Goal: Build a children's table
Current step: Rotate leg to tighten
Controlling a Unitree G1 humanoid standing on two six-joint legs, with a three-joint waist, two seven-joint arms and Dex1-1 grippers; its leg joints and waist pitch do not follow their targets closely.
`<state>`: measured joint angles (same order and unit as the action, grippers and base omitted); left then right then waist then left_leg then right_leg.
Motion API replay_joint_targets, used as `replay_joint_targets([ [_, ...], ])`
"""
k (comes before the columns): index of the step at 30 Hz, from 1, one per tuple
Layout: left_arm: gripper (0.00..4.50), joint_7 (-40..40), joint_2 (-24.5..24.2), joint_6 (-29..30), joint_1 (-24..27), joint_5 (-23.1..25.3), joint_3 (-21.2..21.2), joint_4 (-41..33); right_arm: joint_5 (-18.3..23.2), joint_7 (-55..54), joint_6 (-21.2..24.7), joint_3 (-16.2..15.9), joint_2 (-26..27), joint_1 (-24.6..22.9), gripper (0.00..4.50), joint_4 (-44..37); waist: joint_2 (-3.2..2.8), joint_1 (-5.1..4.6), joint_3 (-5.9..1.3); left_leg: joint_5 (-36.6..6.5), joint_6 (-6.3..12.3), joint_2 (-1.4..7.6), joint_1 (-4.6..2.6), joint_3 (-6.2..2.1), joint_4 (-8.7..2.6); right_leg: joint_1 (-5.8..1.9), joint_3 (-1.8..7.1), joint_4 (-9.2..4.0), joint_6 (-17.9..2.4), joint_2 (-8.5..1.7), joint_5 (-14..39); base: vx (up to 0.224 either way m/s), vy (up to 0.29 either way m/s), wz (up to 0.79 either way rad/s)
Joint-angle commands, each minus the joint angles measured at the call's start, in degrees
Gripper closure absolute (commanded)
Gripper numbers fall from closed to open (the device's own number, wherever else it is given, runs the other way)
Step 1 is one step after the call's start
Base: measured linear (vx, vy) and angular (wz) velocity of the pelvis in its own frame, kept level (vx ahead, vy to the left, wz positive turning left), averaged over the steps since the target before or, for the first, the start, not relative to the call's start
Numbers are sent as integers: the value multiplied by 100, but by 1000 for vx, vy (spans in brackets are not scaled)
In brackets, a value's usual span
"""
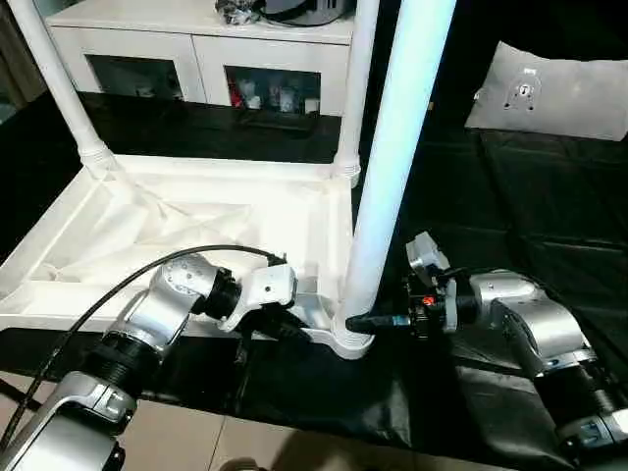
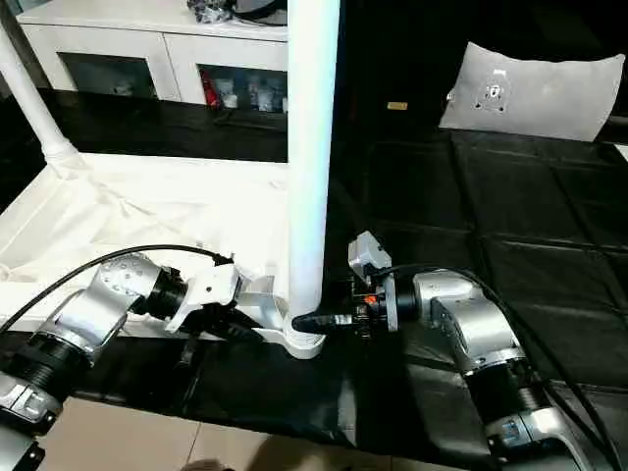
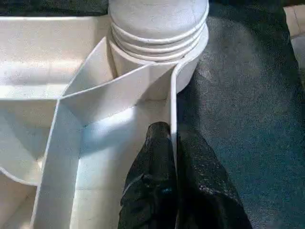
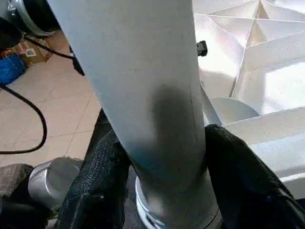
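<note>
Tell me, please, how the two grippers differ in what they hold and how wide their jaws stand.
The left gripper has its jaws nearly together, pinching the thin rim wall of the table top; the right gripper has its jaws spread wider, around the base of the near leg. The left reaches from the robot's left, the right from its right. Both have black fingers and work at the same corner socket.

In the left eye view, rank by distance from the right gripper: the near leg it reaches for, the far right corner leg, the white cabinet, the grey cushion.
From the right gripper:
1. Near leg, between its fingers at the near corner socket.
2. Far right corner leg, upright behind it.
3. Grey cushion and white cabinet, both at the back, cushion right, cabinet left; too close to call.
</note>
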<state>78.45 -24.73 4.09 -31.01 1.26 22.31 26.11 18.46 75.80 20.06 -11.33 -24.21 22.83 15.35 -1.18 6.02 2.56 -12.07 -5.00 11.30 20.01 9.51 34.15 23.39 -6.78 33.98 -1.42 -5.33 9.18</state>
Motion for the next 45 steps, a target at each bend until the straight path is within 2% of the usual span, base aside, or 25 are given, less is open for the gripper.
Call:
replay_joint_targets([
  [1, 450, -525, 268, 375, -52, -71, -118, -124, 154, -339, 281, -32, 200, -154, 246, -260, 85, -30, -319, -758, 363, 199, 23, -4, -419, -335, 339, -449, -800, -351, 2109, 0, 0, 0],
  [3, 450, -878, 408, 692, -110, 1, -182, -143, 70, -810, 255, 5, 441, -259, 246, -373, 71, -48, -306, -828, 298, 181, 22, -5, -425, -326, 328, -490, -724, -356, 2305, 0, 0, 0],
  [4, 450, -1254, 617, 1055, -172, 26, -265, -182, -8, -1430, 249, 85, 816, -319, 246, -399, 57, -65, -310, -895, 256, 159, 13, -14, -426, -327, 311, -511, -662, -361, 2498, 0, 0, 0],
  [7, 450, -2006, 1074, 1503, -302, 71, -451, -151, -186, -2427, 341, 149, 1463, -349, 246, -367, 63, -191, -295, -997, 142, 131, 52, -41, -443, -342, 273, -559, -479, -344, 2784, 0, 0, 0],
  [8, 450, -2118, 1137, 1542, -322, 82, -477, -133, -218, -2542, 351, 150, 1538, -350, 246, -364, 63, -219, -291, -1013, 127, 126, 45, -42, -441, -330, 270, -564, -465, -338, 2794, 0, 0, 0],
  [9, 450, -2256, 1212, 1571, -348, 99, -506, -91, -269, -2693, 332, 150, 1636, -344, 246, -334, 68, -281, -290, -1062, 151, 114, 47, -45, -436, -329, 264, -583, -445, -335, 2840, 0, 0, 0],
  [10, 450, -2718, 1450, 1618, -432, 166, -586, 81, -455, -3210, 192, 143, 1967, -311, 246, -189, 45, -328, -285, -1057, 170, 103, 50, -33, -429, -301, 271, -598, -446, -317, 2801, 0, 0, 0],
  [12, 450, -2965, 1571, 1627, -465, 214, -621, 163, -552, -3500, 86, 151, 2145, -290, 246, -106, 63, -368, -280, -1098, 216, 68, 49, -35, -421, -305, 248, -629, -391, -316, 2932, 0, 0, 0],
  [14, 450, -3749, 1970, 1687, -579, 322, -765, 379, -792, -4643, -35, 327, 2753, -76, 246, 299, 27, -409, -278, -1117, 238, 74, 43, -42, -427, -284, 248, -640, -388, -317, 2954, 0, 0, 0],
  [16, 450, -4254, 2243, 1774, -693, 411, -889, 484, -985, -5441, -13, 496, 3159, 131, 247, 599, 10, -455, -287, -1176, 226, 65, 48, -60, -438, -304, 222, -648, -352, -305, 3002, 0, 0, 0],
  [17, 450, -4254, 2243, 1774, -693, 411, -889, 484, -985, -5441, -13, 496, 3159, 131, 247, 599, 8, -478, -283, -1175, 227, 68, 55, -59, -442, -300, 228, -649, -352, -299, 2964, 0, 0, 0],
  [18, 450, -4427, 2362, 1791, -758, 456, -926, 532, -1122, -5798, -29, 551, 3310, 234, 247, 747, -11, -477, -304, -1117, 248, 86, 52, -72, -455, -321, 231, -635, -406, -307, 2764, 0, 0, 0],
  [19, 450, -4446, 2412, 1764, -787, 454, -929, 551, -1130, -5876, -113, 602, 3387, 259, 247, 798, -22, -479, -309, -1106, 287, 95, 38, -68, -461, -304, 248, -628, -492, -304, 2536, 0, 0, 0],
  [20, 450, -4416, 2418, 1721, -806, 461, -904, 560, -1150, -5878, -246, 617, 3400, 254, 192, 794, -14, -484, -301, -1130, 314, 95, 40, -60, -463, -297, 258, -632, -521, -299, 2477, 0, 0, 0],
  [22, 450, -4215, 2349, 1645, -780, 459, -834, 504, -1173, -5793, -583, 663, 3310, 146, 192, 680, -1, -463, -322, -1020, 408, 104, 42, -52, -456, -319, 289, -580, -642, -309, 2124, 0, 0, 0],
  [28, 450, -3725, 2015, 1610, -546, 469, -735, 299, -1092, -5188, -947, 774, 2799, -191, 128, 337, -1, -389, -332, -661, 628, 126, 82, -41, -448, -387, 317, -495, -886, -330, 1501, 0, 0, 0],
  [31, 450, -3229, 1653, 1494, -360, 438, -625, 168, -933, -4414, -1044, 756, 2284, -440, 106, 2, -3, -380, -325, -740, 688, 127, 72, -35, -444, -391, 314, -505, -900, -321, 1550, 0, 0, 0],
  [32, 450, -3084, 1559, 1451, -325, 415, -604, 150, -870, -4206, -1059, 746, 2148, -488, 97, -70, 19, -387, -325, -751, 702, 133, 73, -29, -445, -389, 319, -508, -898, -322, 1565, 0, 0, 0],
  [37, 450, -1997, 952, 972, -167, 318, -393, 15, -673, -2974, -1055, 662, 1331, -623, 54, -292, -33, -381, -309, -842, 671, 150, 68, -39, -455, -375, 321, -513, -924, -321, 1703, 0, 0, 0],
  [38, 450, -1706, 813, 827, -141, 269, -332, -23, -663, -2741, -1067, 640, 1168, -606, 44, -280, -19, -382, -314, -873, 674, 148, 62, -43, -455, -374, 317, -521, -923, -317, 1711, 0, 0, 0],
  [40, 450, -1286, 575, 594, -128, 251, -210, -48, -600, -2309, -1050, 588, 904, -563, 44, -266, -27, -375, -305, -942, 677, 158, 57, -45, -460, -365, 326, -507, -988, -323, 1668, 0, 0, 0],
  [41, 450, -989, 387, 371, -145, 268, -109, -14, -513, -1938, -1026, 530, 706, -519, 44, -268, -11, -380, -307, -927, 675, 160, 66, -44, -461, -375, 329, -500, -994, -320, 1648, 0, 0, 0],
  [42, 450, -989, 387, 371, -145, 268, -109, -14, -513, -1938, -1026, 530, 706, -519, 44, -268, -26, -357, -305, -983, 672, 171, 36, -34, -460, -351, 337, -507, -1019, -327, 1677, 0, 0, 0],
  [44, 450, -339, 174, 56, -190, 106, -66, 102, -366, -1199, -946, 430, 344, -404, 44, -242, -27, -296, -294, -985, 614, 178, 31, -40, -475, -354, 330, -502, -1027, -329, 1762, 0, 0, 0],
  [45, 450, -339, 174, 56, -190, 106, -66, 102, -366, -1199, -946, 430, 344, -404, 44, -242, -27, -296, -294, -985, 614, 178, 31, -40, -475, -354, 330, -502, -1027, -329, 1762, 0, 0, 0],
])
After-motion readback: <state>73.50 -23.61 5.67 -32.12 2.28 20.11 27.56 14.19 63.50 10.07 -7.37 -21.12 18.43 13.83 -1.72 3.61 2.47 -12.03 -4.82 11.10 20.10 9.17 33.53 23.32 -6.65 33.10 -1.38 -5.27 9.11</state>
